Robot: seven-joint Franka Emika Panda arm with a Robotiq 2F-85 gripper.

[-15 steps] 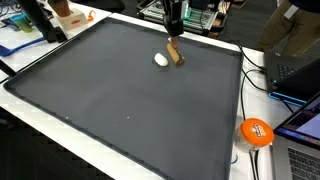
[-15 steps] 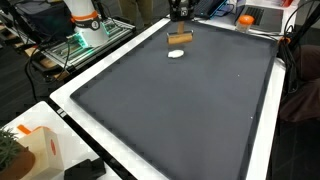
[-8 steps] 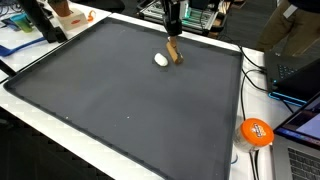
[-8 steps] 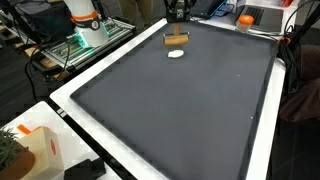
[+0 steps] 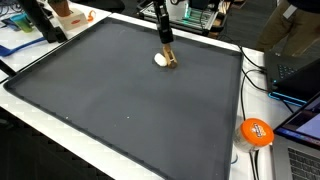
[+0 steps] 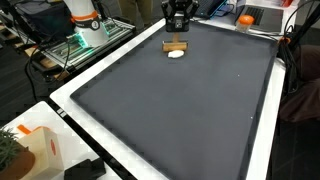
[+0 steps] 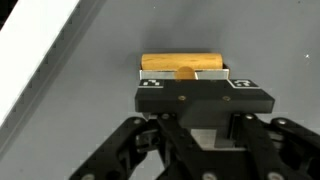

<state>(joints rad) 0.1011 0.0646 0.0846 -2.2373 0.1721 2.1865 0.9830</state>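
Roller sits far back, so we start close to us. Near us in an exterior view, an orange thing lies off the big dark mat, by its right edge. We look farther across the mat and find the brown roller near the far edge. A white thing lies just beside it. The gripper comes down from above, and its fingers are pinched tight on the roller's handle. In the wrist view the roller lies sideways beyond the fingers. We cannot tell if it touches the mat.
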